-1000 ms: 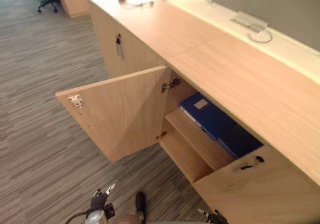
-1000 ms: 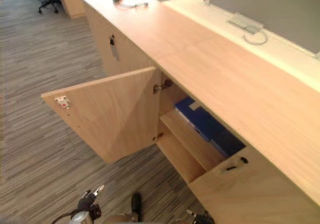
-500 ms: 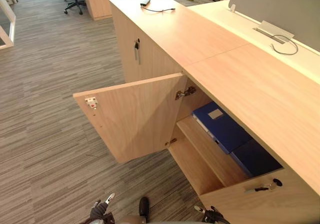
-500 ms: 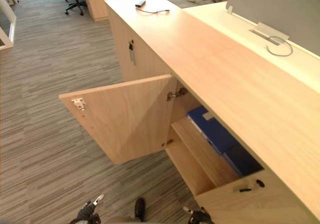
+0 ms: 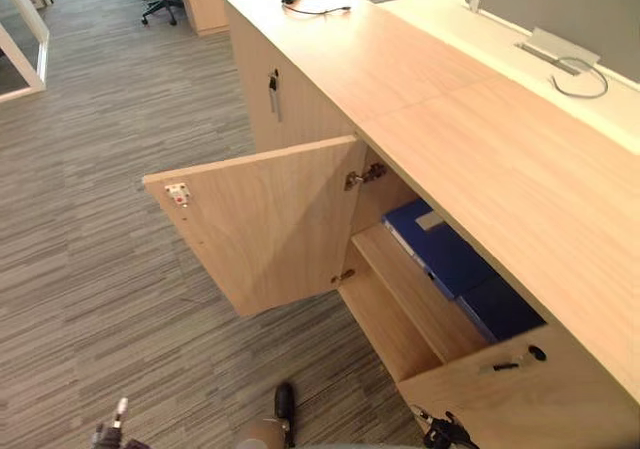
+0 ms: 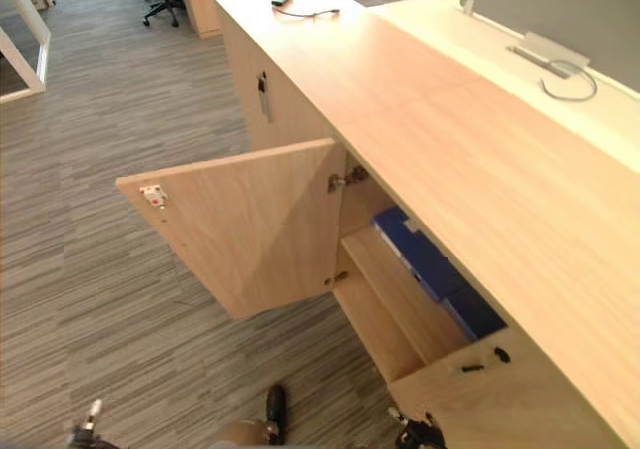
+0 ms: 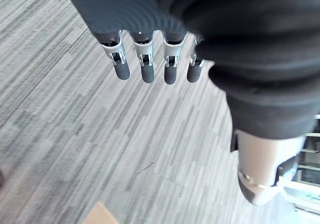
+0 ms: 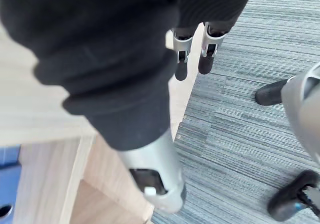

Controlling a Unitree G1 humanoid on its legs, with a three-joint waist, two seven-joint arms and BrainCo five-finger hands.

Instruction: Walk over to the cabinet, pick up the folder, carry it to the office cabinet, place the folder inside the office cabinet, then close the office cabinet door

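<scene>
A cabinet and its door are finished in pale, matt wood grain, joined by a shiny metal hinge. A blue folder is seen smooth-covered; the floor is laid with rough grey carpet.

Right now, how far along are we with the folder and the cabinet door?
Looks done: a blue folder lies on the upper shelf inside the office cabinet, beside a second blue folder. In hand: nothing. The left hand and right hand hang low over the carpet, fingers straight and empty. Left: the cabinet door stands wide open, so it has yet to be closed.
</scene>
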